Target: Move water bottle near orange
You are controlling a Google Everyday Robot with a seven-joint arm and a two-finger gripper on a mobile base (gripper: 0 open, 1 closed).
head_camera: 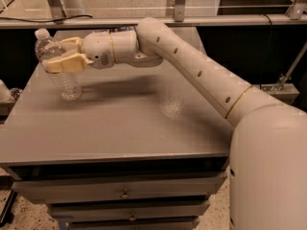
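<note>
The water bottle [61, 75] is clear and ribbed with a white cap. It leans with the cap to the upper left, and its base is at the tabletop near the table's far left corner. My gripper [61, 57] reaches in from the right and is shut around the bottle's upper part, with tan fingers [64, 63] across it. The orange is hidden from view.
The grey table [120, 128] has drawers under its front edge. My arm [192, 61] crosses over the table's back right. A dark blue bag [123, 28] peeks out behind the wrist. A rail and glass panel run behind the table.
</note>
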